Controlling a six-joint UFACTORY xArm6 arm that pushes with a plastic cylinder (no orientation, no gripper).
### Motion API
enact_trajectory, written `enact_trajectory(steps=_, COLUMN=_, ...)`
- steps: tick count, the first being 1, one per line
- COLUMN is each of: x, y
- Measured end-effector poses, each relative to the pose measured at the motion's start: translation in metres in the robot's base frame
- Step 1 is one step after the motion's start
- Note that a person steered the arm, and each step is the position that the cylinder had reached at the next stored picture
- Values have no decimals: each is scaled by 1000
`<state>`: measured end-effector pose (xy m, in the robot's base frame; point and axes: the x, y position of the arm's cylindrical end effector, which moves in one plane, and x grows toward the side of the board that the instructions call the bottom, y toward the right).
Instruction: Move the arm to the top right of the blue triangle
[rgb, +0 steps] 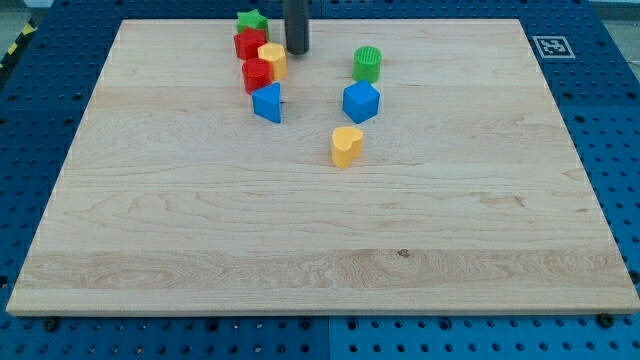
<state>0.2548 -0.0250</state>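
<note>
You see no pincer, only my tip, beside yellow block. Blue triangle sits below-left. Approach step nearly done; next, ease tip slightly down toward triangle.

One camera looks down at a slant from the near edge over the whole wooden board.

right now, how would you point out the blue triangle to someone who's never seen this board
Start at the wooden board and find the tight column of blocks near its top edge, left of centre, beside my tip. The blue triangle is the lowest block of that column, just under a red block. The other blue block is a cube standing apart to the view's right.
</note>
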Motion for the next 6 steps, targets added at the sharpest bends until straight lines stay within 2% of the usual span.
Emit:
enact_trajectory(steps=1, x=13, y=6)
enact_trajectory(steps=2, x=44, y=6)
enact_trajectory(steps=6, x=71, y=4)
